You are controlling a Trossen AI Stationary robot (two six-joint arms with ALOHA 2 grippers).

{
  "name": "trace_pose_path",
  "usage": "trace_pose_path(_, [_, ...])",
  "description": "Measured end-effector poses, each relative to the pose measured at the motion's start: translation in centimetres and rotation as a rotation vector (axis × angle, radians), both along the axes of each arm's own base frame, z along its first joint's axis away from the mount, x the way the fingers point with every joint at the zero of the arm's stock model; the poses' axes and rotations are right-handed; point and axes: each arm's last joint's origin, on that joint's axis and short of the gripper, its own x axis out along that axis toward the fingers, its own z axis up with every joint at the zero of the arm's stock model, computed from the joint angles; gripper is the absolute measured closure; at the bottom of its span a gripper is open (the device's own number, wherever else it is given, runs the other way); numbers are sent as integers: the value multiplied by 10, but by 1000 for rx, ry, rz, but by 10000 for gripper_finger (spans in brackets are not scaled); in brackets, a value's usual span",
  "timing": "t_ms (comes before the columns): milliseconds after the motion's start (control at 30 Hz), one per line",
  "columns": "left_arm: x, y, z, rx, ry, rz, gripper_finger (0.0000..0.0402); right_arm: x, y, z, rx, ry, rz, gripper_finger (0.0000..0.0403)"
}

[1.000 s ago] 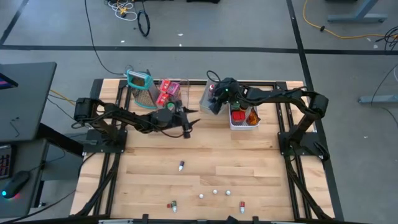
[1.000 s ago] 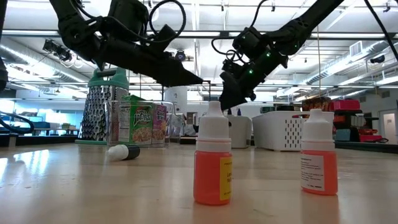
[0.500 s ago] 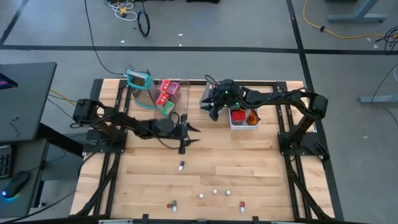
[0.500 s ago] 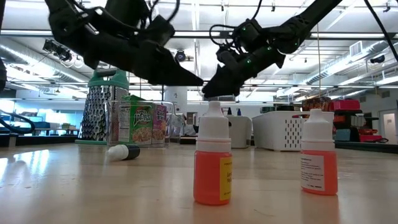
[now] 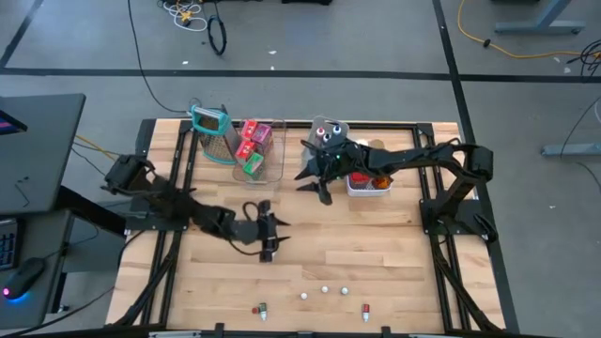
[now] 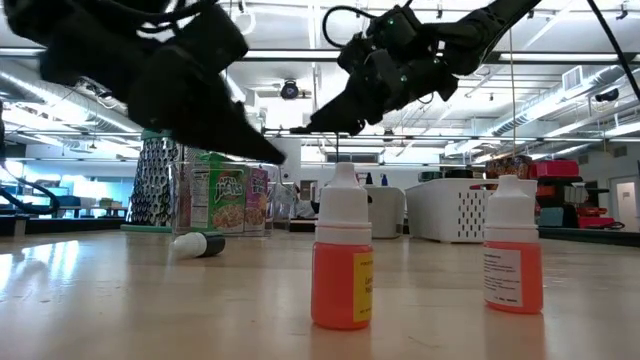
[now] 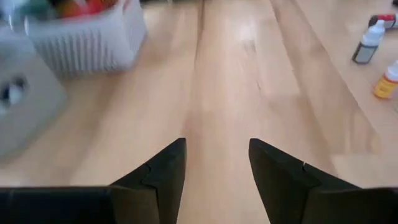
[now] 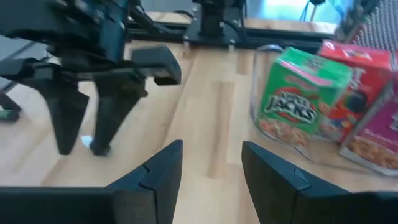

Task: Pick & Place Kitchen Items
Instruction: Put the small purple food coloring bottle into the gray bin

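Left claw point(image 5: 267, 246) hangs open and empty over the little bottle point(image 5: 266, 253) mid-counter, while right claw point(image 5: 315, 184) hovers open, empty, beside the white bin point(image 5: 368, 189)

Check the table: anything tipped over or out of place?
One small dark-capped bottle lies on its side on the wooden table, in front of the clear bin. The orange dropper bottles stand upright. Nothing looks spilled.
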Motion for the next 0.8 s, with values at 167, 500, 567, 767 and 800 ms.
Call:
trace_pose_path(167, [-13,-25,-5,-162,15,52,218,3,11,2,-6,-22,31,227])
trace_pose_path(500, [-41,-63,-11,-257,28,119,216,6,25,1,29,-10,53,227])
trace_pose_path(567, [-44,-65,-16,-258,33,158,214,6,27,1,29,-10,59,227])
trace_pose_path(767, [-43,-70,-46,-208,85,190,214,6,30,1,29,-9,65,227])
trace_pose_path(800, [-43,-70,-52,-200,98,190,214,7,30,1,28,-9,65,227])
